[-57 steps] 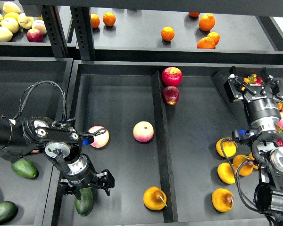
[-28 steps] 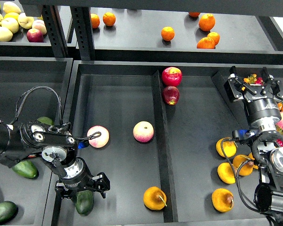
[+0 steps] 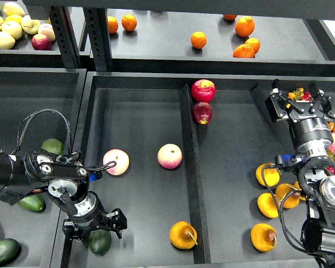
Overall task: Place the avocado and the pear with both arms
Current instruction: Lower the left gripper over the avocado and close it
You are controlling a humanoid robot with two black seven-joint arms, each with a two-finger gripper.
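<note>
The middle tray (image 3: 139, 100) holds two pink-yellow apples, a pear (image 3: 182, 235) at bottom centre and an avocado (image 3: 100, 242) at lower left. The left claw (image 3: 94, 227) sits over that avocado, fingers apart astride it. At upper right, the right claw (image 3: 300, 99) stands spread and empty.

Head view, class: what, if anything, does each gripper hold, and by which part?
Left gripper: open jaws stand astride the avocado; they do not grip it. Right gripper: jaws open, nothing seen held.
</note>
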